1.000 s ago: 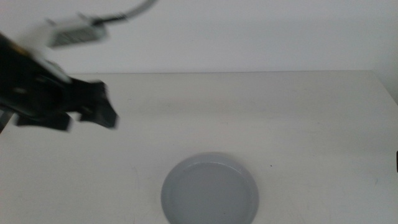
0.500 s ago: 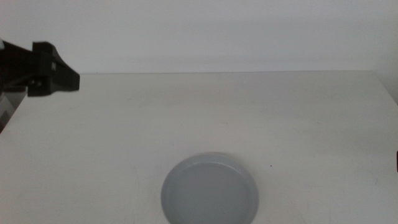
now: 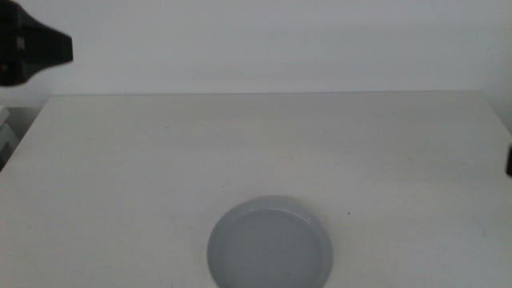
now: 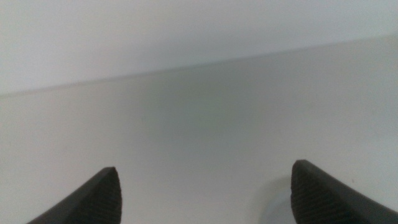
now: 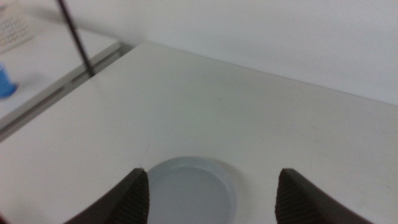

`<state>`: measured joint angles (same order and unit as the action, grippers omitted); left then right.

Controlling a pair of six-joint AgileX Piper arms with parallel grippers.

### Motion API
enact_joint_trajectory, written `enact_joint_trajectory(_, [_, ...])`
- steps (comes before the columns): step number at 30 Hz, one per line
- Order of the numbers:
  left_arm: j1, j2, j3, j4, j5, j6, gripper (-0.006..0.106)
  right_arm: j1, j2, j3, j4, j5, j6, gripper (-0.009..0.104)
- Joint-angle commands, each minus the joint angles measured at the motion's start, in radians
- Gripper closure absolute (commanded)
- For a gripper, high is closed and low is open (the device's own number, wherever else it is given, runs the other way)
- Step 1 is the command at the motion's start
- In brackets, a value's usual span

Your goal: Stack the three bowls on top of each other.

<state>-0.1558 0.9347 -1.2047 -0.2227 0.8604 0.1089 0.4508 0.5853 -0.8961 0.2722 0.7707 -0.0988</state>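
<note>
A grey-blue bowl (image 3: 270, 246) sits alone near the table's front edge, a little right of centre. It also shows in the right wrist view (image 5: 186, 191). The cream-white and mint green bowls are not in view. My left gripper (image 3: 56, 48) hangs high at the far left, beyond the table's back left corner. In the left wrist view the left gripper (image 4: 205, 193) is open and empty. My right gripper (image 5: 211, 196) is open and empty, back from the bowl, with the bowl between its jaws in its wrist view. Only a dark sliver of the right arm (image 3: 509, 160) shows in the middle view.
The white table (image 3: 320, 144) ends at a white wall behind. In the right wrist view a second desk (image 5: 37, 56) stands beyond the table's left side, with a blue object (image 5: 5, 82) and a thin dark pole (image 5: 76, 37).
My left gripper has risen and pulled back to the left, from over the table's left part to the upper left corner. The bowl has not moved.
</note>
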Motion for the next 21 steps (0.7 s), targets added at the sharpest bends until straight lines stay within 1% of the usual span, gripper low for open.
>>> enact_joint_trajectory(1, [-0.002,-0.011,-0.032,-0.016,-0.126,0.006,-0.004,-0.008,0.054,-0.041,-0.057,-0.111,0.085,0.045])
enact_joint_trajectory(5, [-0.002,0.007,-0.069,-0.001,-0.134,0.044,-0.004,-0.008,0.184,-0.145,-0.223,-0.109,0.195,0.048])
enact_joint_trajectory(9, [0.005,0.034,-0.126,0.081,-0.139,0.028,-0.004,-0.008,0.309,-0.281,-0.367,-0.089,0.309,0.05])
enact_joint_trajectory(11, [0.021,0.036,-0.135,0.123,-0.14,-0.001,-0.004,-0.017,0.364,-0.348,-0.439,-0.041,0.347,0.051])
enact_joint_trajectory(13, [0.045,0.032,-0.133,0.16,-0.125,-0.012,-0.004,-0.051,0.394,-0.386,-0.461,0.001,0.348,0.053])
enact_joint_trajectory(15, [0.075,0.031,-0.125,0.181,-0.083,-0.012,-0.004,-0.097,0.394,-0.389,-0.46,0.018,0.309,0.054])
enact_joint_trajectory(17, [0.1,0.02,-0.106,0.184,-0.043,-0.011,-0.004,-0.162,0.374,-0.386,-0.44,0.063,0.258,0.055])
enact_joint_trajectory(19, [0.107,-0.012,-0.066,0.184,-0.066,-0.011,-0.004,-0.23,0.344,-0.366,-0.422,0.091,0.2,0.056])
enact_joint_trajectory(21, [0.103,-0.059,0.002,0.164,-0.119,-0.005,-0.004,-0.308,0.302,-0.32,-0.38,0.099,0.144,0.056])
